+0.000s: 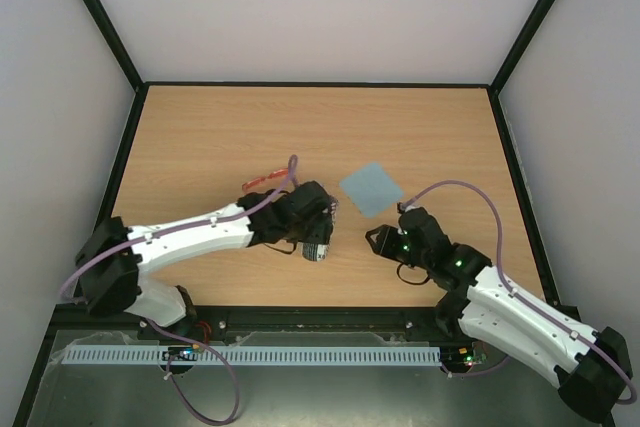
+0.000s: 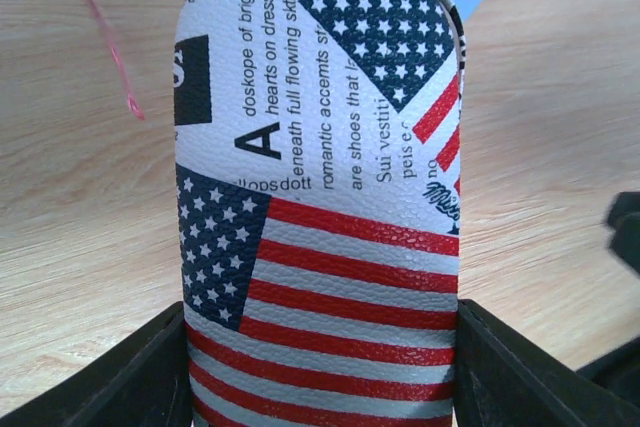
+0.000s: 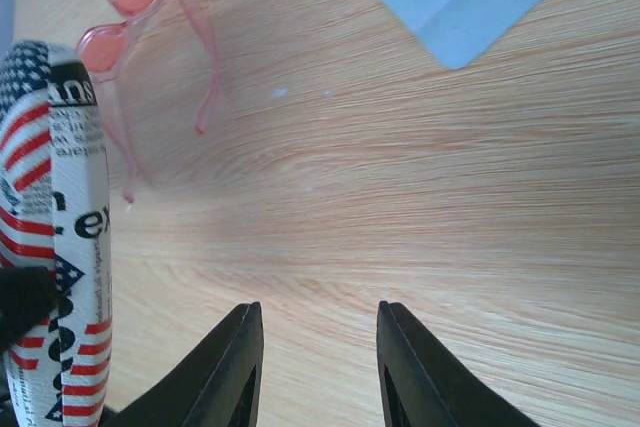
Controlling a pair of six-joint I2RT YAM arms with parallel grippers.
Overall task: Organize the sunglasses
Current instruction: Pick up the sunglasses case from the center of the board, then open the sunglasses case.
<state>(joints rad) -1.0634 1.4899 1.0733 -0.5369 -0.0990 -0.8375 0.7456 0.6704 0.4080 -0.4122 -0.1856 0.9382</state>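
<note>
The red-orange sunglasses lie on the wooden table with their temple arms unfolded, just beyond the left gripper and touched by neither gripper. That gripper's jaws are clamped on the two long sides of an oblong case printed with American flags and newsprint, near the table's middle. To its right, a light blue square cloth lies flat. Near the cloth's front corner, the right gripper points toward the case, its jaws apart over bare wood.
</note>
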